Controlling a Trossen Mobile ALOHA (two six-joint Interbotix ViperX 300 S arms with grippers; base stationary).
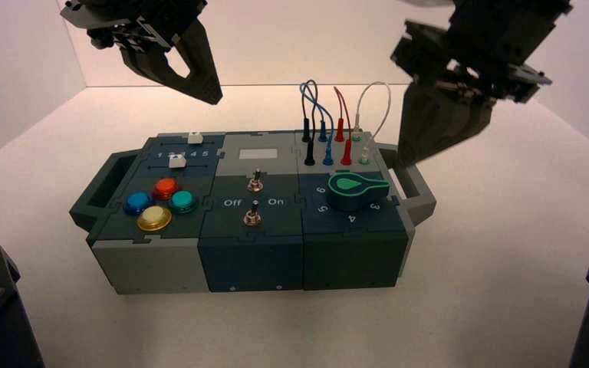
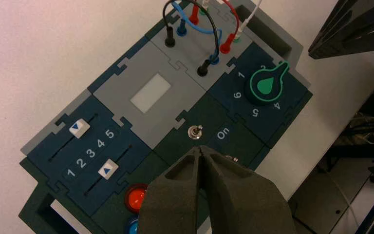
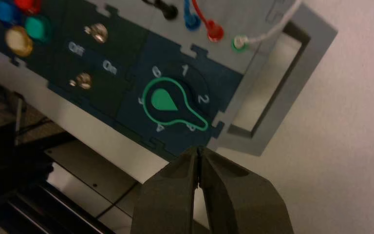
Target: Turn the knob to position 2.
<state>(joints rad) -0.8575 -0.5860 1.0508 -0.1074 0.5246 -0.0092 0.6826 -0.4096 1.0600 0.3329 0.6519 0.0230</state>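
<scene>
Knob: your round dark-green dial (image 1: 349, 192), right of the high view's centre, pointer at 3.
Right end effector (image 1: 405, 159): black, clenched, near your dial, upper right.
Left end effector (image 1: 213, 98): black, clenched, upper left.

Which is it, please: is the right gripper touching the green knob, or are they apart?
Apart: the right wrist view shows bare box surface between the knob and the right gripper's closed tips.

wires (image 1: 314, 107): black, blue, red, white | four dome buttons (image 1: 153, 218) | two sliders (image 1: 177, 161) | two toggle switches (image 1: 253, 218)
</scene>
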